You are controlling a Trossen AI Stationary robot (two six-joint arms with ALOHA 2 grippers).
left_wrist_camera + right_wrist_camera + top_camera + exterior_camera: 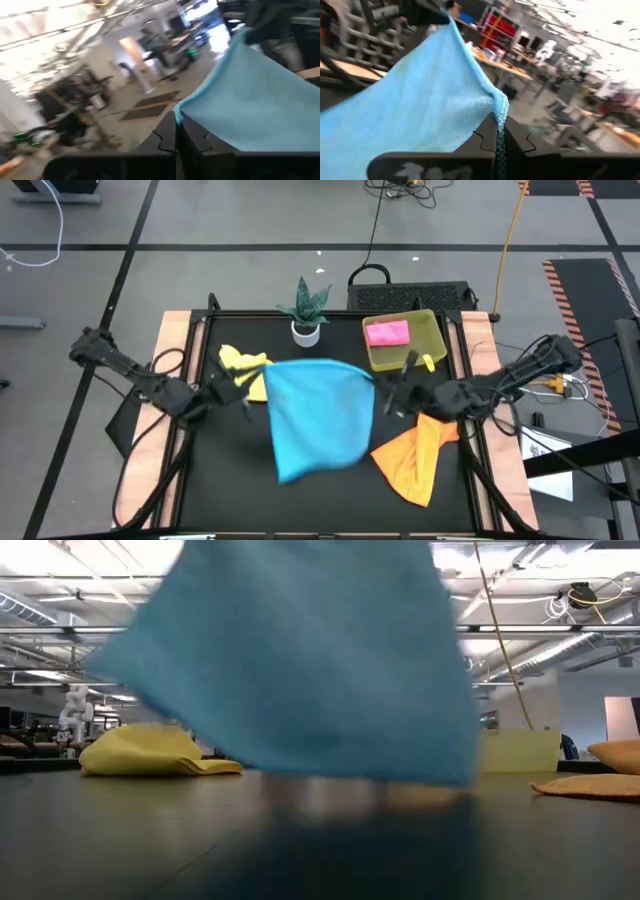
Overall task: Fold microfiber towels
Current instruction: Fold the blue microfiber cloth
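Both grippers, left (176, 135) and right (500, 140), pinch opposite corners of the blue towel (318, 415), hoisting it off the table (230, 490), likely to spread it flat for folding.

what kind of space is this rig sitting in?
Looks like an open robotics lab or workshop: exposed ceiling pipes and strip lights overhead, taped floor lines, loose cables, and rows of workbenches behind the blue towel.

One towel (318, 418) hangs between both tools (others lie on the table).
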